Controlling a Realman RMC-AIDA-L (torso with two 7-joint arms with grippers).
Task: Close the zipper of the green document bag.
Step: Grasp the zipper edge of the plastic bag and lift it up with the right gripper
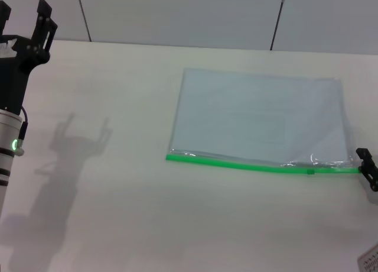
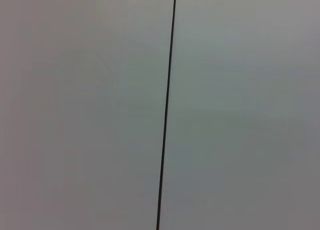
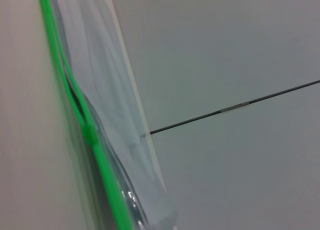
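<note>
The green document bag [image 1: 260, 115] lies flat on the white table [image 1: 118, 183], right of centre, a pale translucent pouch. Its zipper [image 1: 236, 164] is the bright green strip along the bag's near long edge, also seen running lengthwise as the zipper [image 3: 107, 185] in the right wrist view. The small green slider [image 1: 310, 172] sits near the right end; beyond the slider [image 3: 90, 135] a dark gap parts the two strips. My right gripper [image 1: 367, 167] is low at the bag's right end, just off the zipper's tip. My left gripper [image 1: 25, 16] is raised at the far left, open and empty.
Grey wall panels with dark seams [image 2: 167, 110] rise behind the table's far edge. A grey ribbed object [image 1: 370, 261] pokes in at the near right corner. The left arm's shadow [image 1: 71, 148] falls on the bare tabletop left of the bag.
</note>
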